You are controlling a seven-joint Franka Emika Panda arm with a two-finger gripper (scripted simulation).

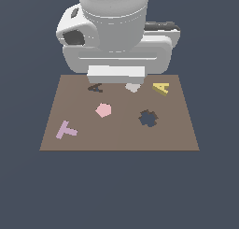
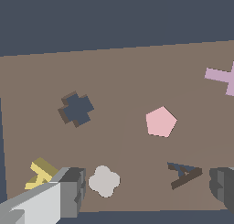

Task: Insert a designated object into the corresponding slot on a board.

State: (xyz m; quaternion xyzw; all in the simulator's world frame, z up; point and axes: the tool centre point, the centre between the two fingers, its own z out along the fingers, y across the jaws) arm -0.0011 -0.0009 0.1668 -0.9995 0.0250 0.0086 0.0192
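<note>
The yellow A block lies on the brown board near its far edge, toward the exterior view's right. The dark A-shaped slot is near the same edge, toward the left. The arm's white hand hovers over that edge between them and hides its fingers in the exterior view. In the wrist view my gripper is wide open and empty above the board. One finger is next to the yellow A and partly covers it. The other finger is just beyond the slot.
A whitish clover-shaped block lies between the A and the slot, under the hand. A pink pentagon, a lilac T and a dark cross-shaped hole are also on the board.
</note>
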